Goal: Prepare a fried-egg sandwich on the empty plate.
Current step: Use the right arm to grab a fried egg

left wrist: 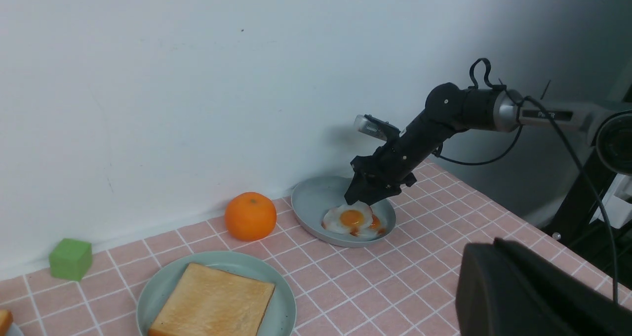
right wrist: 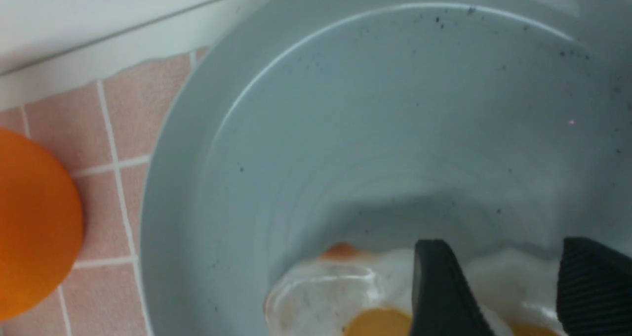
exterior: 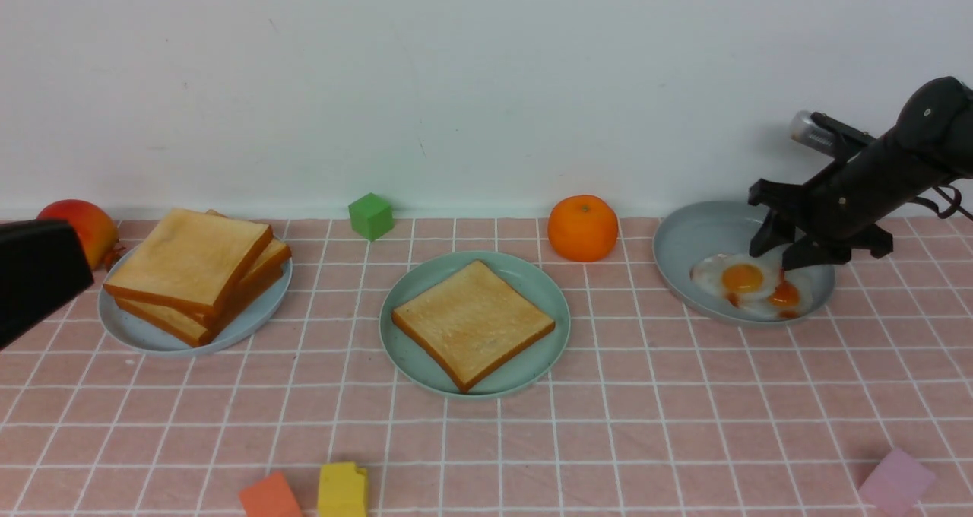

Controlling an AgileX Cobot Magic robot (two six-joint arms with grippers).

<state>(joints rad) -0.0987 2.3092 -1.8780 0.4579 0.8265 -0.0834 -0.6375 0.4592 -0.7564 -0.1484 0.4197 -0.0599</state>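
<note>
The empty plate (exterior: 536,277), mint green, sits mid-table and carries one toast slice (exterior: 473,321), also visible in the left wrist view as the toast slice (left wrist: 212,304). More toast slices (exterior: 190,270) are stacked on a grey-blue plate (exterior: 133,331) at the left. On the right grey-blue plate (exterior: 684,236) lies the fried egg (exterior: 741,277), overlapping a smaller egg with a darker yolk (exterior: 784,295). My right gripper (exterior: 784,252) hangs open just over the eggs' far edge; its fingers (right wrist: 434,276) straddle egg white (right wrist: 508,286). My left gripper (exterior: 72,262) is shut and empty at the far left.
An orange (exterior: 582,228) lies between the mint plate and the egg plate. A green cube (exterior: 371,216) and a red fruit (exterior: 83,224) lie by the back wall. Orange (exterior: 270,496), yellow (exterior: 343,490) and pink (exterior: 895,480) blocks sit near the front edge.
</note>
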